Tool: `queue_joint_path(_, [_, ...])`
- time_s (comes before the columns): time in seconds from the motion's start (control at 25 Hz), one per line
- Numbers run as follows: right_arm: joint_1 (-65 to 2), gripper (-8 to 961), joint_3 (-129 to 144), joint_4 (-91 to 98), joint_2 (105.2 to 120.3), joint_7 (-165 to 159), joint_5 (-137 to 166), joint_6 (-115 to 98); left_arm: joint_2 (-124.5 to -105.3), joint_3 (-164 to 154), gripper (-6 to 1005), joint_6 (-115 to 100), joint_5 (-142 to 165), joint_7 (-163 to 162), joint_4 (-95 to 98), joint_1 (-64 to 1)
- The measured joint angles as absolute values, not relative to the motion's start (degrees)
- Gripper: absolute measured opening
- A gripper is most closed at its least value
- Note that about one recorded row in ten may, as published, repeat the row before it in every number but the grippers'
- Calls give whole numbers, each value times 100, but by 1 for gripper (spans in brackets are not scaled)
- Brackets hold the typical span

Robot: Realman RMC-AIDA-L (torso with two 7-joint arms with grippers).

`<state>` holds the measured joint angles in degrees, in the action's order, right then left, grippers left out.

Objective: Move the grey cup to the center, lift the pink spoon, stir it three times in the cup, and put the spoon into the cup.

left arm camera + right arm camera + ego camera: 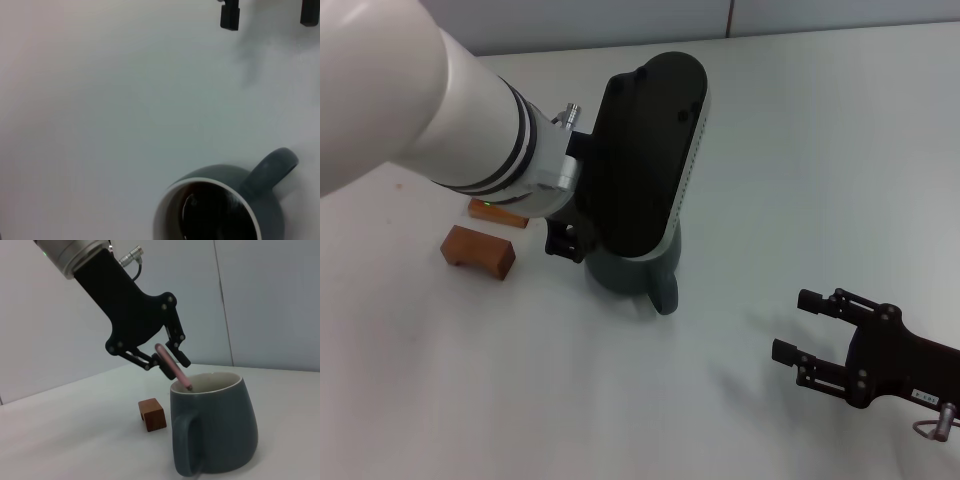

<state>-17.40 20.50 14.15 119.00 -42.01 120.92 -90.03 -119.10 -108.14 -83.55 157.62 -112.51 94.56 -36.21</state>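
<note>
— Surface: white table (800, 140). Item one?
— We list the grey cup (635, 270) at frame centre in the head view, handle toward the bottom. Left gripper (170, 358) above it, fingers opening around the pink spoon (172, 367), tilted, its lower end inside the rim.
— Remainder?
— Right gripper (798, 325) lower right, fingers released. Two wooden blocks (478, 251) at left.

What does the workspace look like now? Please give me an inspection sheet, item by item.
Surface: pale white table.
Job's things: grey cup upright near the middle, handle toward the robot; pink spoon tilted, its lower end inside the cup.
Clutter: two brown wooden blocks on the cup's left.
Grippers: left gripper above the cup, jaws opening around the spoon handle; right gripper low on the right, jaws open, empty.
Cables: short cable at the left wrist.
Surroundings: plain grey wall.
</note>
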Motion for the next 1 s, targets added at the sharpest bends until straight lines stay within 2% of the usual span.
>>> queue_joint_path(0.36, [-1740,745,2050,1425,11900,-4201,12093,-9010,-11902,-10756,334,-8352,15695,-11313,9519,-3576])
queue_joint_path(0.56, [-1740,745,2033,1429,11900,-4201,12095,-9014,-11877,-9676,461,-8237,13838,-10916,9807,-3361])
queue_joint_path(0.76, [-1740,745,2030,1451,11896,-4201,12086,-9027,-11855,-8014,461,-8185,11045,-10254,9317,-3043])
queue_joint_path(1.0, [-1771,745,2024,1460,11890,-4219,12076,-9032,-11839,-6610,460,-8248,7944,-9308,7275,-2525])
